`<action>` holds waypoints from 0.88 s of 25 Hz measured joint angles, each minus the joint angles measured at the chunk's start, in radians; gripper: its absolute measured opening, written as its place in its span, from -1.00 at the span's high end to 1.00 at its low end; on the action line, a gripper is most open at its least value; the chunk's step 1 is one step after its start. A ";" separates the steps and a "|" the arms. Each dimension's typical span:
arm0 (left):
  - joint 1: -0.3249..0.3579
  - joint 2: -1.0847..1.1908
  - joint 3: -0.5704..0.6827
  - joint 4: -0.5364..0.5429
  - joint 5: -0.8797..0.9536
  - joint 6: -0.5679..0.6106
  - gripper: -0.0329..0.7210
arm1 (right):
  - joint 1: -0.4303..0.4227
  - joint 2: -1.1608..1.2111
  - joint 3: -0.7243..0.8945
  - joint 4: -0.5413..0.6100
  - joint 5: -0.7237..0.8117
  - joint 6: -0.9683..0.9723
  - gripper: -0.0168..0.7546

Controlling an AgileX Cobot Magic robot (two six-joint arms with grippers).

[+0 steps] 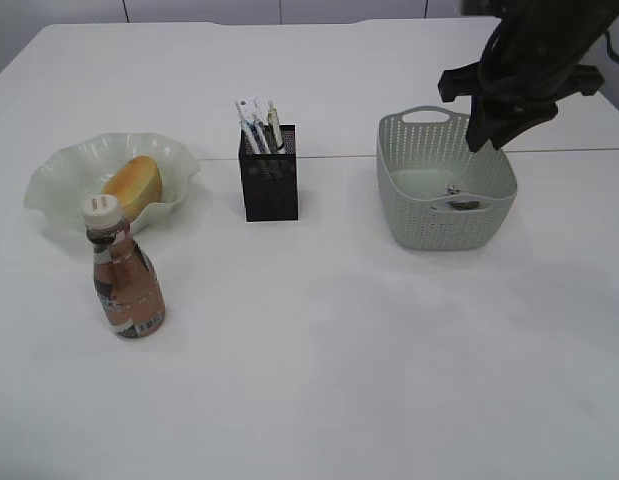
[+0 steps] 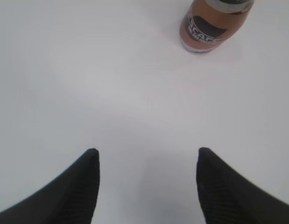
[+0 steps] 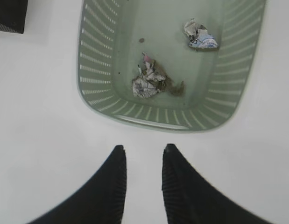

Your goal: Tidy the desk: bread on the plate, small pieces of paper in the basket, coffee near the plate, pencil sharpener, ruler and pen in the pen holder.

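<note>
In the right wrist view the right gripper (image 3: 143,154) hangs above the white table (image 3: 41,140) just outside the near rim of the pale green basket (image 3: 95,65); its two black fingers (image 3: 114,182) stand a narrow gap apart with only bare table showing between them, so it is slightly parted and holds nothing. Inside the basket lie two crumpled paper scraps, one (image 3: 146,81) near the middle of the floor and another (image 3: 200,36) toward two o'clock from it. In the exterior view this arm hovers over the basket's back edge, at about one o'clock from the basket's centre. In the left wrist view the left gripper (image 2: 146,156) has its fingers (image 2: 79,186) spread wide over empty table, touching nothing; the brown coffee bottle (image 2: 212,23) stands upright well ahead of it, toward one o'clock. In the exterior view the coffee bottle stands just off the wavy pale green plate (image 1: 64,170), at about six o'clock from it, and the bread (image 1: 134,185) rests on that plate. The black mesh pen holder (image 1: 269,185) sits between plate and basket with pens (image 1: 254,125) standing upright in it.
</note>
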 joint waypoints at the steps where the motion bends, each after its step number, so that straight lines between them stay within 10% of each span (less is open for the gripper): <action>1: 0.000 0.000 0.000 0.000 0.005 0.000 -0.36 | -0.005 -0.014 0.012 -0.002 0.002 0.000 0.44; 22: 0.000 -0.204 0.000 0.071 0.119 -0.092 -0.35 | -0.007 -0.469 0.449 -0.026 -0.047 -0.002 0.44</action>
